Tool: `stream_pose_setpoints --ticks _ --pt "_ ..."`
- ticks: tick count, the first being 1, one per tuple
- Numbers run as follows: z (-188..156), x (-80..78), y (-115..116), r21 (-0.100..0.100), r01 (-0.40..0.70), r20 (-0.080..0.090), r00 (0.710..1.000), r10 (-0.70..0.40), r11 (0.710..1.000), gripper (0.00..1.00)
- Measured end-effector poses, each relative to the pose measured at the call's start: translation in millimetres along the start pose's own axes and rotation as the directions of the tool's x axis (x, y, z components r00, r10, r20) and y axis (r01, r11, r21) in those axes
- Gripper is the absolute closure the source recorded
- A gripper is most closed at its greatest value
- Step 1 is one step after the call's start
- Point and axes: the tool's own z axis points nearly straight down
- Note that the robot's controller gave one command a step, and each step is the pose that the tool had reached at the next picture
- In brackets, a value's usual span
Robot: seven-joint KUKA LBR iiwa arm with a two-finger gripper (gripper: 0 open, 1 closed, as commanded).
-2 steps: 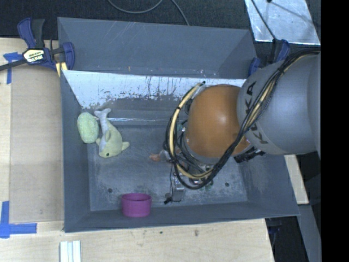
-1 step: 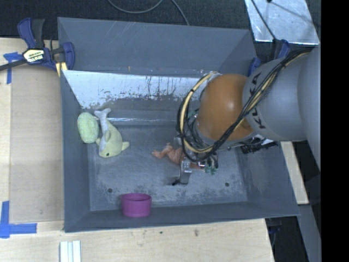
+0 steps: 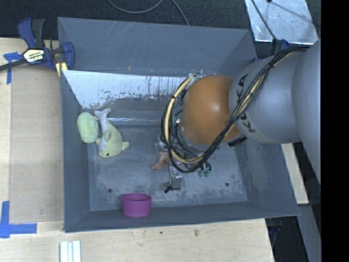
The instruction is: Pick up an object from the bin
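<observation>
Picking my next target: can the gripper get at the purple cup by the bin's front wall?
Probably yes. The purple cup sits alone, with nothing between it and the gripper; the front wall right beside it may cramp the approach.

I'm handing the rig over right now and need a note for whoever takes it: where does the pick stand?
End effector: low over the middle of the bin floor; open or shut cannot be told.
Things: small orange-brown thing right beside it; green plush at the left; purple cup by the front wall.
Done: nothing lifted out yet.
Left: grasp one thing, probably the orange-brown one nearest, and raise it clear.
</observation>
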Motion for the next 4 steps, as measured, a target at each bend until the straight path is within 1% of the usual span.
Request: stream_pose_setpoints --ticks 1,2,3,4 --pt "-1.8 -10.8 -1.5 -0.001 0.091 0.002 0.996 -0.091 0.996 0.00" --pt "19.1 -22.9 -33.5 -0.001 -0.135 0.004 0.991 0.135 0.991 0.00" --pt "29.6 -35.0 -44.3 0.000 0.021 0.004 1.000 -0.021 1.000 1.00" --pt "29.7 -35.0 -44.3 0.000 0.021 0.004 1.000 -0.021 1.000 1.00"
